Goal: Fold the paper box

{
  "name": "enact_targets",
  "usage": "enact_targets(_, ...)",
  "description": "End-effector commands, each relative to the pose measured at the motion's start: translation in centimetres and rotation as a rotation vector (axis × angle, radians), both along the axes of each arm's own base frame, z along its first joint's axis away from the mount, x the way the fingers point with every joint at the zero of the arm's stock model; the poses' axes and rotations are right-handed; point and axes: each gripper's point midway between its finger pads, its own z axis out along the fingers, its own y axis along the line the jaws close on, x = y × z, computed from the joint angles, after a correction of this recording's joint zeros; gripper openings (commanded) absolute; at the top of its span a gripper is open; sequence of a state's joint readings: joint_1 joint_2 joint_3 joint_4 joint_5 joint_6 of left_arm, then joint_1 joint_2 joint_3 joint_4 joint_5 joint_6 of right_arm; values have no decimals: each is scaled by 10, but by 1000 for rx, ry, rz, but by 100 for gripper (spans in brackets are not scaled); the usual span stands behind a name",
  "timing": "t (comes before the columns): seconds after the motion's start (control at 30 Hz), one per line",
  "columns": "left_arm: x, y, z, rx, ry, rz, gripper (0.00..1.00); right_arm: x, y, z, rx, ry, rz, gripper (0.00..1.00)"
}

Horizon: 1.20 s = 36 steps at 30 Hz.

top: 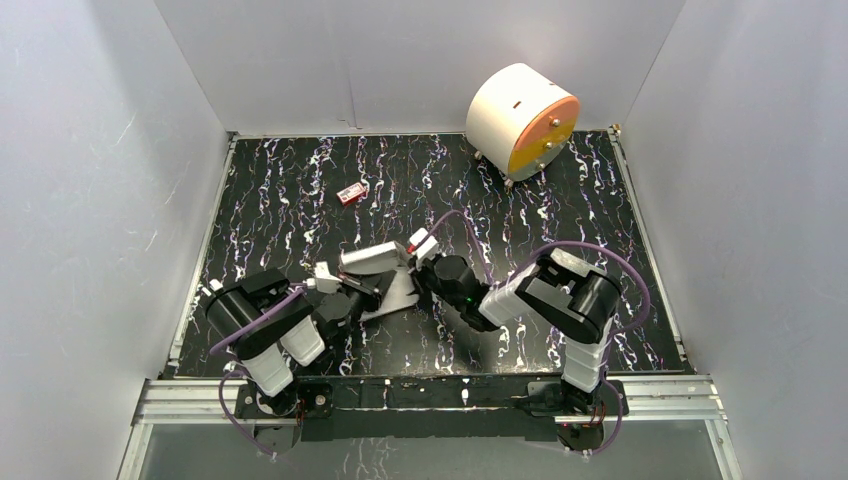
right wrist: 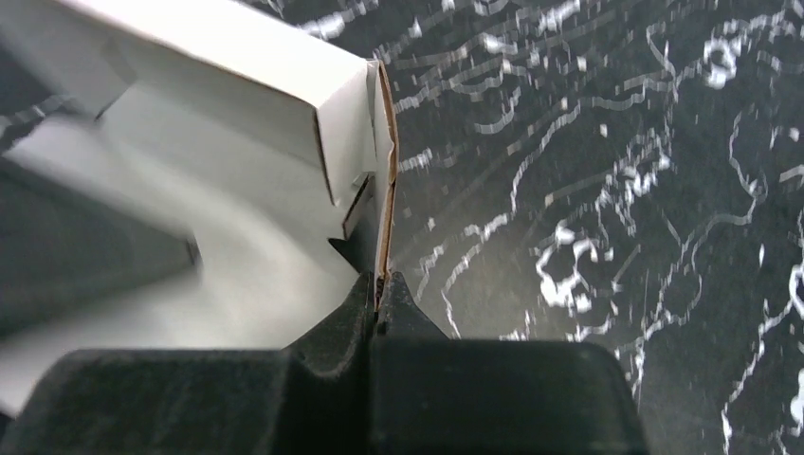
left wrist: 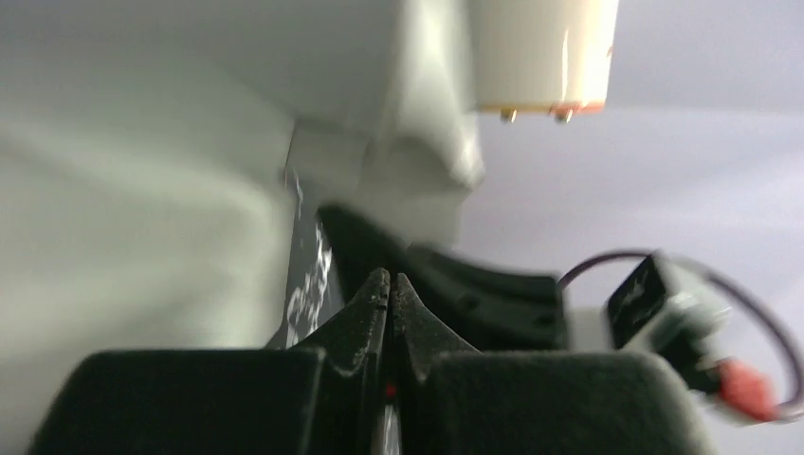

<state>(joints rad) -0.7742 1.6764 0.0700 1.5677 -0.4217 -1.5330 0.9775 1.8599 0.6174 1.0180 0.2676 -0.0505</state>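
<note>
Over the paper box (right wrist: 228, 85), near the middle of the black marbled table (top: 620, 220), the left gripper (left wrist: 389, 289) has its fingers pressed together. Whether any cardboard sits between them cannot be told from its blurred wrist view. The box is partly folded, white, with one flap standing on edge. At the box's right side, the right gripper (right wrist: 381, 294) is clamped on that thin flap. Beyond the box and slightly left lies a small red item (top: 350, 193). Far to its right stands a white cylinder (top: 510, 110) with an orange face.
</note>
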Motion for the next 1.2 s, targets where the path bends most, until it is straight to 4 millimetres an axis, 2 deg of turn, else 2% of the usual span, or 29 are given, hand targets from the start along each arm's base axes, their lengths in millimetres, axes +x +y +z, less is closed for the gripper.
enact_targets(0.0,-23,-31,48,-130,-147,-169,0,5,25,48,115,-57,14,0)
enact_targets(0.13,-26,-29,38,-118,-117,-168,0,4,23,27,104,-38,13,0)
enact_targets(0.23,-28,-25,40,-93,-136,-162,0,0,19,10,104,-44,19,0)
enact_targets(0.4,-27,-5,48,-4,-206,-97,1,-8,16,3,100,-58,60,0)
enact_targets(0.47,-20,4,47,34,-207,-80,9,-10,14,3,92,-64,76,0)
enact_targets(0.53,-16,10,37,80,-164,-100,20,-12,13,5,85,-70,95,0)
enact_targets(0.63,0,29,44,157,-177,-28,34,-16,9,6,69,-80,111,0)
enact_targets(0.7,10,48,41,222,-152,30,40,-18,6,6,64,-83,125,0)
enact_targets(0.77,23,63,40,356,-137,64,46,-21,5,6,54,-84,150,0)
enact_targets(0.9,47,89,62,516,-141,120,61,-26,6,0,9,-73,202,0)
enact_targets(1.0,67,109,68,633,-123,140,65,-27,5,-1,-2,-72,223,0)
enact_targets(1.17,90,130,56,789,-42,97,67,-26,5,-5,-12,-71,243,0)
